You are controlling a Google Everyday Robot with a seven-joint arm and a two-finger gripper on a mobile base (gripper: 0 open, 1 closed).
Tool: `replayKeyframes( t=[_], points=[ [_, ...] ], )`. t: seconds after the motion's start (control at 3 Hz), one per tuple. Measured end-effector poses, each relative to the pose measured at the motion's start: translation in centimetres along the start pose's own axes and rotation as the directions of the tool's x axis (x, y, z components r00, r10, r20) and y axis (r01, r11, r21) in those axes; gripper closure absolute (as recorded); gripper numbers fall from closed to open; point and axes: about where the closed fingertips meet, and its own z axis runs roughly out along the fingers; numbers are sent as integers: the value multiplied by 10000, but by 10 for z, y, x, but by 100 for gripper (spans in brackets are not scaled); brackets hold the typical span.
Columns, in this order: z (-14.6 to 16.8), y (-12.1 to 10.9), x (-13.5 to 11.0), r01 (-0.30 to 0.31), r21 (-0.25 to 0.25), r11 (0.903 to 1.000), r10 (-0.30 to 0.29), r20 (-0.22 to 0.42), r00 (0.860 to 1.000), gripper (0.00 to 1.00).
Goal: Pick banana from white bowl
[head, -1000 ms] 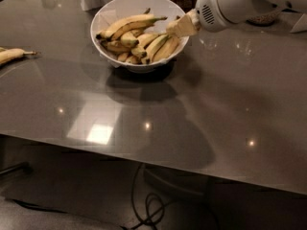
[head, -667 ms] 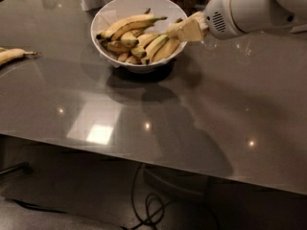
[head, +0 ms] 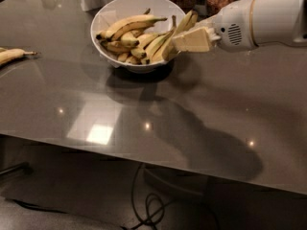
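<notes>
Just now the cream-coloured two-finger gripper (head: 192, 39) has drawn back to the right rim of the large, round white bowl (head: 129, 4); a second ago it was dipped further in among the fruit. With it, the plump, curved bright-yellow banana (head: 167, 43) has tipped up. Its lower end is still in the heap at the bowl's right side, and its upper end pokes above the right rim. I judge that the grasp has taken and the lift has begun, though the banana is not yet clear of the bowl. The jaws look pressed onto the banana's upper part, pinching it. The thick white arm (head: 268, 16) reaches in nearly level from the bowl's right, over the glossy grey table (head: 144, 114), its wrist pointing left at the rim. A lone pale banana (head: 9, 55) lies well to the bowl's left.
</notes>
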Motion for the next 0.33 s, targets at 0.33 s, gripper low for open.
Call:
replayKeyframes(
  t=[0.33],
  points=[
    [-8, 19, -7, 247, -979, 9949, -202, 464, 9987, 100]
  ],
)
